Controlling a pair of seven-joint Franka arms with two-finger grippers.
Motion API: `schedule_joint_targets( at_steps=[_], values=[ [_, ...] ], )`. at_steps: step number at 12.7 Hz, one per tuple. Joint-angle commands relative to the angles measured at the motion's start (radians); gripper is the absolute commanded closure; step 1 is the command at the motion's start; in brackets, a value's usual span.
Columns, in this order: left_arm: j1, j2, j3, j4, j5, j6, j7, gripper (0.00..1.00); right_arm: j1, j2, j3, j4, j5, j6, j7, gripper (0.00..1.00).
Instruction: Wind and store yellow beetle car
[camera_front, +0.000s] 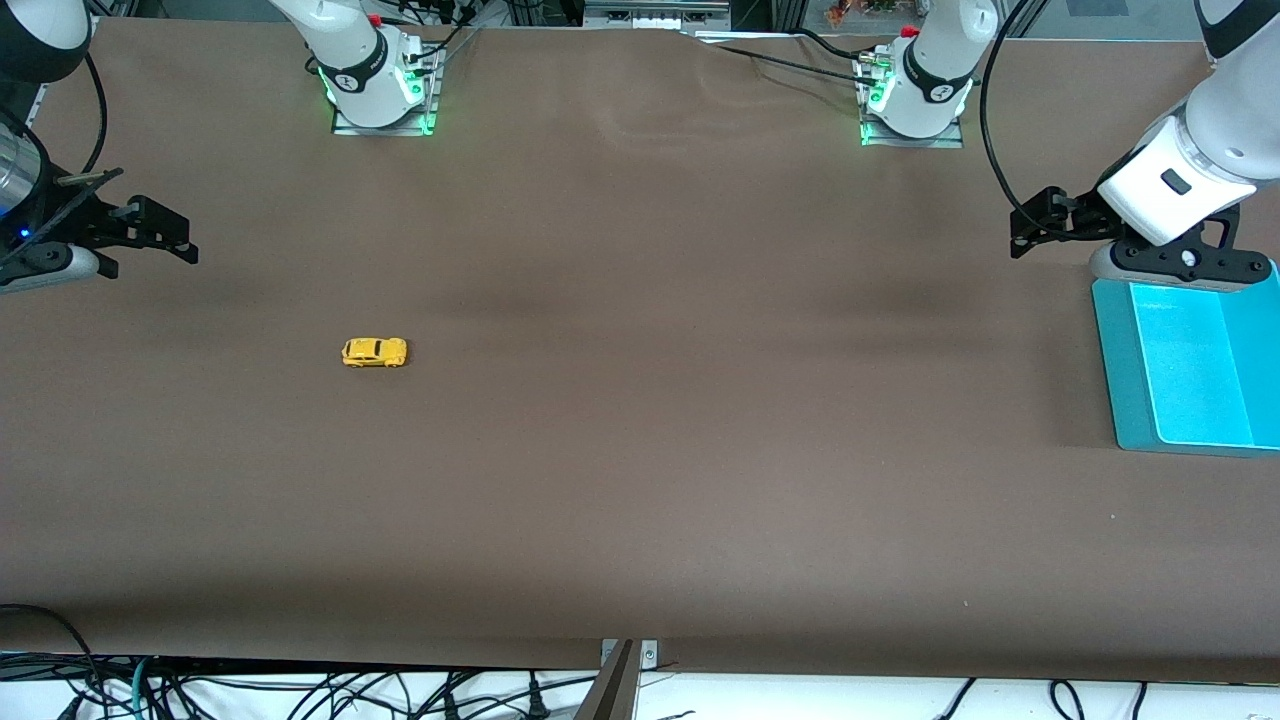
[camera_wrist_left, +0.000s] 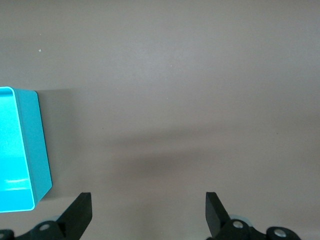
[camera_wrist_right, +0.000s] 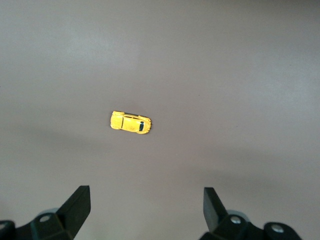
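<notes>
The yellow beetle car (camera_front: 375, 352) stands on its wheels on the brown table, toward the right arm's end. It also shows in the right wrist view (camera_wrist_right: 130, 122), ahead of the open fingers. My right gripper (camera_front: 185, 238) (camera_wrist_right: 146, 191) is open and empty, held above the table at the right arm's end, apart from the car. My left gripper (camera_front: 1025, 225) (camera_wrist_left: 147, 197) is open and empty, held above the table at the left arm's end, beside the teal bin (camera_front: 1115, 360).
The teal bin (camera_wrist_left: 42, 145) is an open, empty tray at the left arm's end of the table. The brown table cover (camera_front: 700, 450) has slight wrinkles near the arm bases. Cables hang along the table's front edge.
</notes>
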Motion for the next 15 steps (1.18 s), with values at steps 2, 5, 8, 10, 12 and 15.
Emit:
schedule_joint_targets(
  at_steps=[2, 5, 8, 10, 12, 15],
  values=[
    [0.013, -0.002, -0.004, 0.009, 0.018, -0.015, 0.005, 0.0, 0.001, -0.006, -0.002, 0.021, 0.019, -0.019, -0.019, 0.0],
    [0.013, -0.002, -0.004, 0.009, 0.018, -0.015, 0.005, 0.0, 0.003, -0.005, 0.0, 0.021, 0.019, -0.019, -0.019, 0.0],
    [0.013, -0.004, -0.004, 0.009, 0.018, -0.015, 0.005, 0.0, 0.003, -0.005, 0.0, 0.021, 0.019, -0.019, -0.019, 0.0],
    [0.013, -0.004, -0.004, 0.009, 0.018, -0.015, 0.006, 0.0, 0.003, -0.006, 0.0, 0.021, 0.019, -0.019, -0.019, 0.0],
    [0.013, -0.004, -0.004, 0.009, 0.018, -0.015, 0.006, 0.0, 0.003, -0.005, 0.0, 0.023, 0.019, -0.019, -0.019, 0.0],
    [0.021, -0.007, 0.001, 0.009, 0.006, -0.015, 0.006, 0.0, 0.003, -0.006, 0.0, 0.023, 0.019, -0.019, -0.018, 0.0]
  ],
)
